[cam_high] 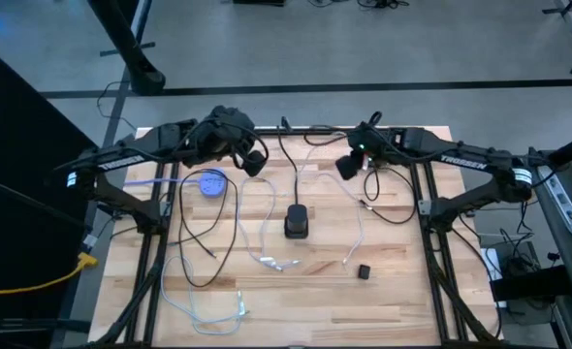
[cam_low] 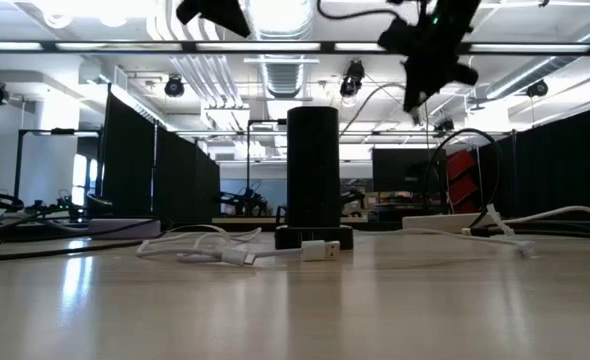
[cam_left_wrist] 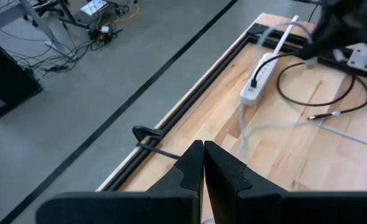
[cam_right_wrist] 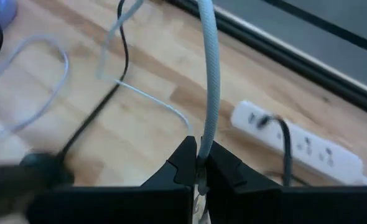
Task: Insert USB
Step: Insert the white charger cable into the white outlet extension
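Note:
A black charger block (cam_high: 297, 221) stands upright on the wooden table's middle; it also shows in the low view (cam_low: 312, 170). A white USB plug (cam_low: 320, 250) lies on the table in front of it, on a slack white cable (cam_high: 267, 254). My right gripper (cam_high: 346, 167) hovers high above the table to the far right of the block, shut on a pale grey cable (cam_right_wrist: 209, 74). My left gripper (cam_high: 254, 161) hovers to the far left of the block, shut and empty, as the left wrist view (cam_left_wrist: 203, 163) shows. My right gripper pinches the pale grey cable (cam_right_wrist: 204, 144) between its two fingers, at its plug end. The cable rises from the fingertips and arcs over, down to the table. The gripper is raised well clear of the table (cam_low: 430, 50).
A white power strip (cam_left_wrist: 267, 70) lies along the table's far edge, with a black lead plugged in. A blue round thing (cam_high: 211, 182) lies left of centre. Black and white cables loop over the table (cam_high: 218, 252). A small black piece (cam_high: 364, 272) lies near right.

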Tool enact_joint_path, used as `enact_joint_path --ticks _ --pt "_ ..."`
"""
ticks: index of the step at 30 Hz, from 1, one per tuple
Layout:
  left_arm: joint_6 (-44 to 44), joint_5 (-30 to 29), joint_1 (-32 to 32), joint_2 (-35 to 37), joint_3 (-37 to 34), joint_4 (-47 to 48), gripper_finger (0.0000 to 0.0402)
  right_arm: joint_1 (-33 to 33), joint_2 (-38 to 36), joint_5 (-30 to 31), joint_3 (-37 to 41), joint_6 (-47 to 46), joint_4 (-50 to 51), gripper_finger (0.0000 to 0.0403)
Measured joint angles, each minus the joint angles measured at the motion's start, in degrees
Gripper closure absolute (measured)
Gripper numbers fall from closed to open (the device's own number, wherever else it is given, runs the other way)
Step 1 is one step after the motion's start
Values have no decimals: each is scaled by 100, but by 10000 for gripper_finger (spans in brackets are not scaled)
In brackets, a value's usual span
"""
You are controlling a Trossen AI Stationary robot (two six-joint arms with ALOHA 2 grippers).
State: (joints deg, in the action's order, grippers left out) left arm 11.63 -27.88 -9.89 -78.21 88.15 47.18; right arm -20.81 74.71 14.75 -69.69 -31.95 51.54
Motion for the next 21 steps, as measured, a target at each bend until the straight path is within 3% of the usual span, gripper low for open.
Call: enact_joint_path --ticks 6,12,21 --pt "295 0 26 88 -294 109 402 -668 -7 -233 963 -121 -1390 402" --pt "444 -3 48 96 -537 -78 402 -992 143 234 1513 -456 -2027 402" --pt "501 -4 46 -40 -574 -155 402 -1010 883 1151 1584 -855 -2338 403"
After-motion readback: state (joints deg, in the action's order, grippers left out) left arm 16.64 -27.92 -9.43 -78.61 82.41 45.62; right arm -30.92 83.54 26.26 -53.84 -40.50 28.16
